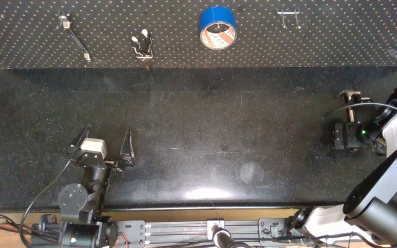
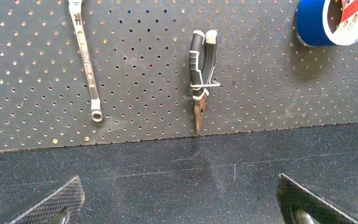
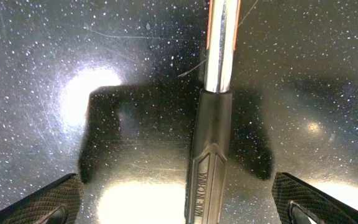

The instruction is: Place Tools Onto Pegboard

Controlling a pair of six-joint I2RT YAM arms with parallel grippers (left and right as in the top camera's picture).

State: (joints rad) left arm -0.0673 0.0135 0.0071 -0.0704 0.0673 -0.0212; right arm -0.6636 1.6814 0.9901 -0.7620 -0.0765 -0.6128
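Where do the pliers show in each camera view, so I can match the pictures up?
Top view: pliers hang on the pegboard, left of centre, between the wrench and the blue tape roll.
Left wrist view: pliers hang mid-picture, nose down, above the worktop.
Right wrist view: aimed down at a black-handled tool on the worktop.
Shared landmark: the blue tape roll, right of the pliers in top and left wrist views.

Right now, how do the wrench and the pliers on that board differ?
The wrench is bare silver metal; the pliers have black-and-white grips. The wrench is long and thin; the pliers are shorter and thicker. The wrench hangs slightly tilted; the pliers hang straight, nose down. Both hang on the pegboard.
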